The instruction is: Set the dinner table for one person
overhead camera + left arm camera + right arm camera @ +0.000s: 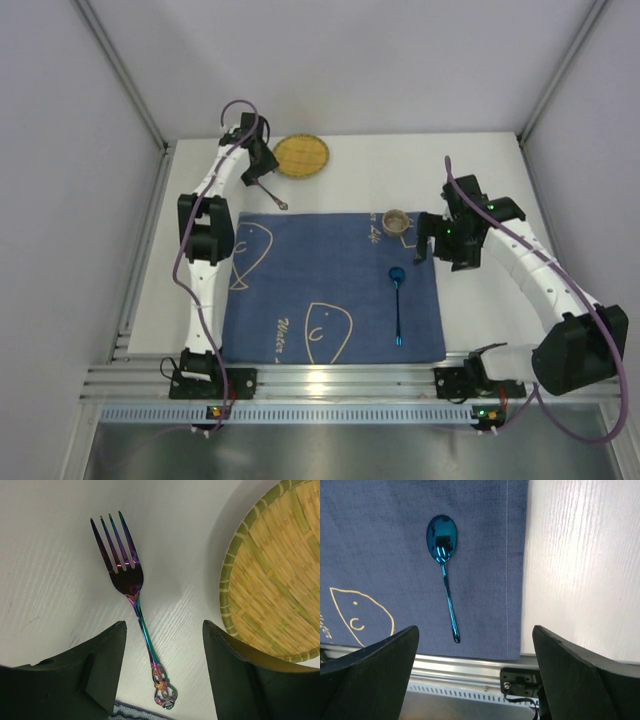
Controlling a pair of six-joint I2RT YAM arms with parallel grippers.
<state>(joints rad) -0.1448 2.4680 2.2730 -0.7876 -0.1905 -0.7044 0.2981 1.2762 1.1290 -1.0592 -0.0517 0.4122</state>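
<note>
1. One white bench [340, 160] lay under everything, carrying one blue placemat [380, 540], one blue spoon [441, 540] and one small cup [397, 219].
2. One iridescent fork [127, 582] lay beside one woven bamboo plate [280, 570].
3. The left end effector [163, 630] stood open over the fork's handle, empty; the right end effector [475, 635] gaped wide, empty.

One each: fork [126, 582], spoon [441, 539], plate [301, 157], cup [397, 220], placemat [300, 290].

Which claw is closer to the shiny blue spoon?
Right. The right gripper hovers close by the spoon, near its bowl end; the left gripper is far off, over the fork.
</note>
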